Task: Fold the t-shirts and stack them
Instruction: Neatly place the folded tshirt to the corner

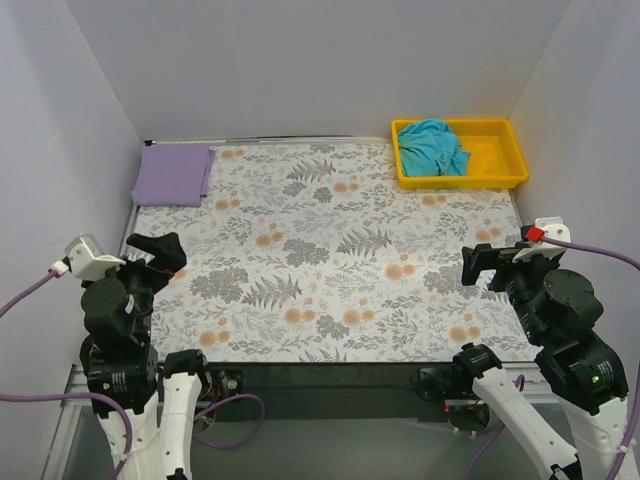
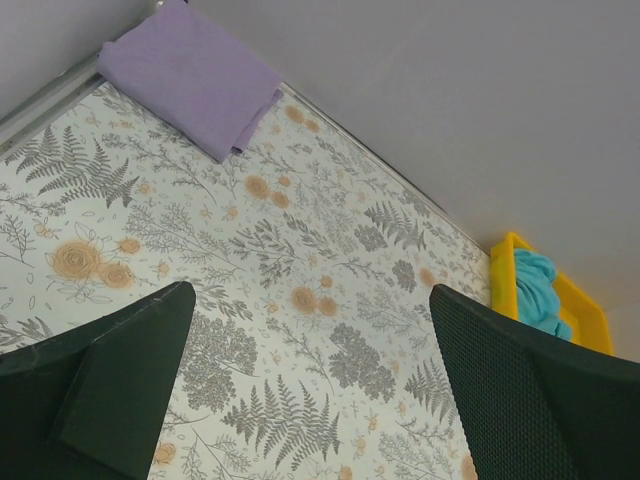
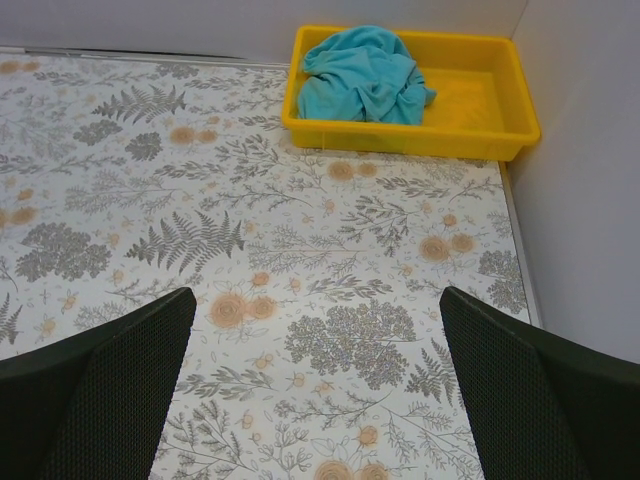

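The lavender-purple t-shirt (image 1: 173, 174) lies folded flat at the far left corner of the table; it also shows in the left wrist view (image 2: 190, 78). The teal-turquoise t-shirt (image 1: 434, 147) lies crumpled in the left half of the yellow tray (image 1: 500, 155); the right wrist view shows it too (image 3: 360, 75). My left gripper (image 1: 157, 249) is open and empty near the table's left edge, raised. My right gripper (image 1: 487, 262) is open and empty near the right edge, raised. Both are far from the shirts.
The table (image 1: 320, 250) has a floral cloth. The yellow tray stands at the far right corner against the walls (image 3: 470, 105). White walls close in the back, left and right sides. A dark strip runs along the near edge.
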### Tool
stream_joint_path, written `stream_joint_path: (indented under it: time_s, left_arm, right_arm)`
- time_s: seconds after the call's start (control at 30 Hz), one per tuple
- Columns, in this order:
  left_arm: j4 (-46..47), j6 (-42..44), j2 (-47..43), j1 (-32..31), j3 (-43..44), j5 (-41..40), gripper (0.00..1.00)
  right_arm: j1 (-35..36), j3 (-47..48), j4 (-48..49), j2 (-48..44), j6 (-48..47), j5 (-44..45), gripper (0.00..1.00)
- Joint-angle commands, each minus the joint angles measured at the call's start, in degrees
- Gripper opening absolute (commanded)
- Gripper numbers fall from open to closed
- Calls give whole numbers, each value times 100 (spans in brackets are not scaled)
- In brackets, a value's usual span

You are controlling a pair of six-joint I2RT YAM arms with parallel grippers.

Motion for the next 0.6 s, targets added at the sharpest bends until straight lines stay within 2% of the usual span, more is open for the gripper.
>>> stream_joint_path:
  time_s: [0.0,0.13,0.37,0.57]
  left_arm:
    - [-33,-142,-495,-8,-194,-160,98]
    - [39,-46,-768,-17,-423,24,98]
    - [197,-195,-778,-17,-590,33,98]
    - [258,86,-768,-17,-538,33,98]
  right_arm:
    - [-14,-24,209,-22,-94,120,98]
    - [-14,-156,305,-162,-77,173,98]
    - [-14,-253,385,-233,3,120,98]
    - [-23,-323,516,-215,134,68,98]
